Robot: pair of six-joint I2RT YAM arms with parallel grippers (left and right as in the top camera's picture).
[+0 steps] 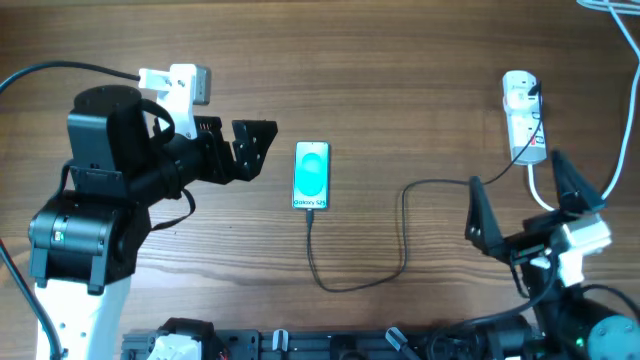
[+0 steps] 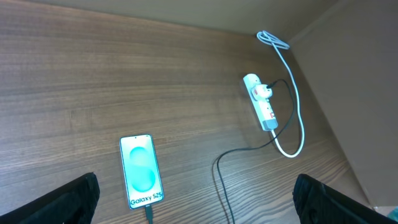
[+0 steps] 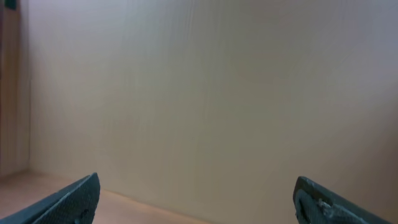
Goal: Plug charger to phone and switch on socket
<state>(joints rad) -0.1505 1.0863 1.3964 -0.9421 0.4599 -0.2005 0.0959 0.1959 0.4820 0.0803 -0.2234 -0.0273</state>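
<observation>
1. One phone [image 1: 312, 176] lies flat near the middle of the wooden surface [image 1: 400, 60]. It is a small upright rectangle. Its screen is lit turquoise-blue with a deeper turquoise oval, and black "Galaxy S25" lettering runs along its near end.
2. One charger [image 1: 404, 230], a thin black cable, meets the phone's near short edge. From there it dips toward the near edge of the surface, curves right, climbs, then runs right and up to a black plug on the socket.
3. One socket [image 1: 522, 115], a small white oblong power strip, sits toward the far right corner of the surface. It lies lengthwise from far to near, with a touch of red on it. Whether the switch is on or off cannot be told.
4. One thick white lead [image 1: 622, 140] leaves the socket's near end, loops, and runs off past the far right corner.
5. Two hands are in view. The left hand [image 1: 252, 150] hovers just left of the phone, released, its fingers spread wide and grasping nothing.
6. The right hand [image 1: 525, 200] is near the right edge, on the near side of the socket. It is also released, with its two fingers splayed and empty. Its wrist view shows only the fingertips against a pale, blurred background.
</observation>
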